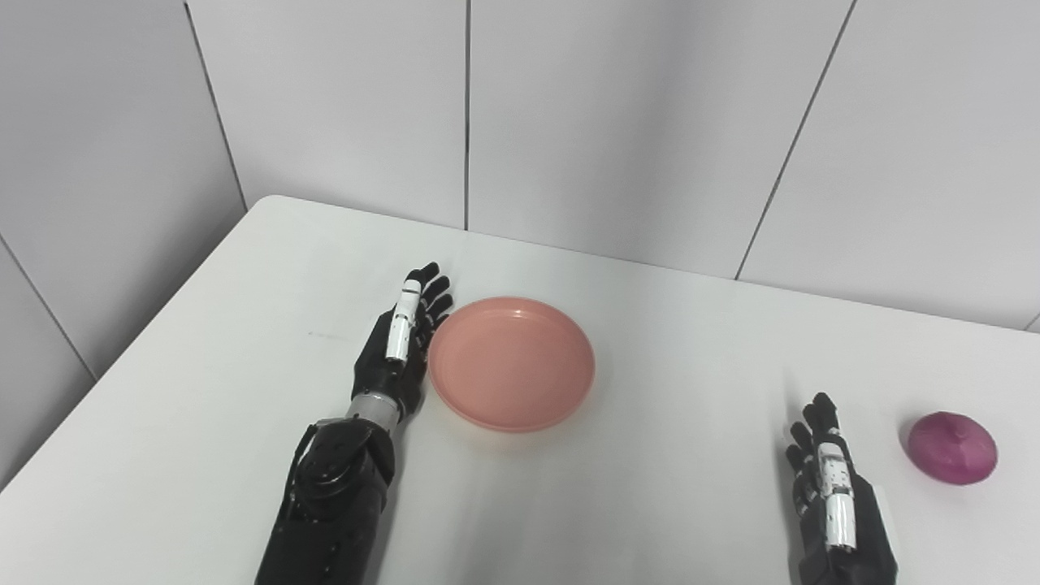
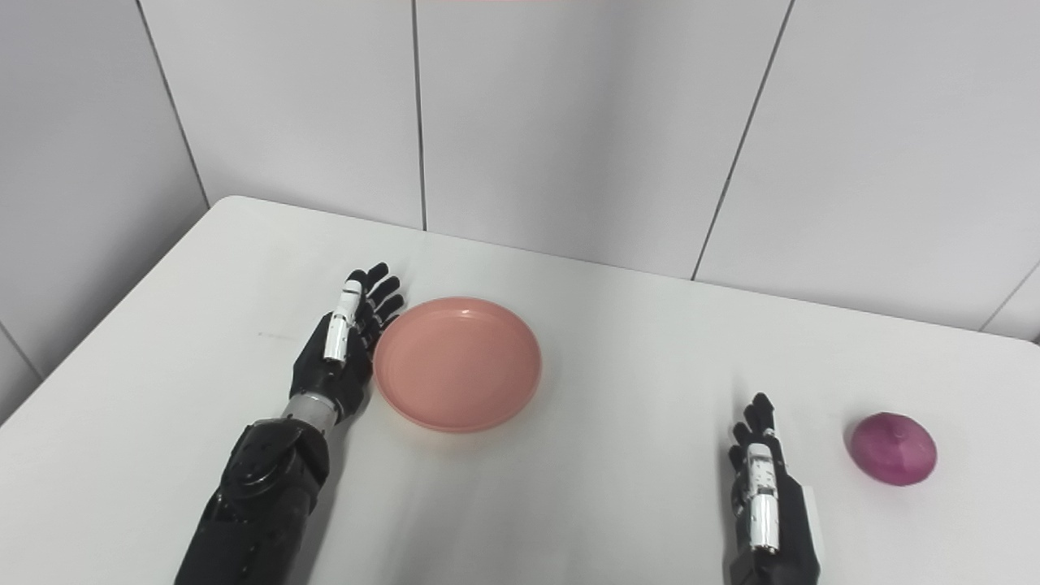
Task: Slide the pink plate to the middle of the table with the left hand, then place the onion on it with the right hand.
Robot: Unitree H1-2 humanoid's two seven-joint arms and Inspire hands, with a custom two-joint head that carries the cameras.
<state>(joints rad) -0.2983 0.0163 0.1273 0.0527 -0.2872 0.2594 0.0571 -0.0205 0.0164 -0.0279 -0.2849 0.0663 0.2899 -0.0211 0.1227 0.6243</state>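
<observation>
The white worktop (image 1: 650, 341) fills the lower frame. The pink plate (image 1: 512, 362) lies left of centre. The left hand (image 1: 398, 345), fingers straight and spread, empty, rests edge-on against the plate's left rim. At lower right, the right hand (image 1: 837, 496) is likewise spread and empty, just left of the purple onion (image 1: 951, 448).

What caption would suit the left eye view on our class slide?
Left hand open beside the pink plate; right hand open near the purple onion on the white table.
</observation>
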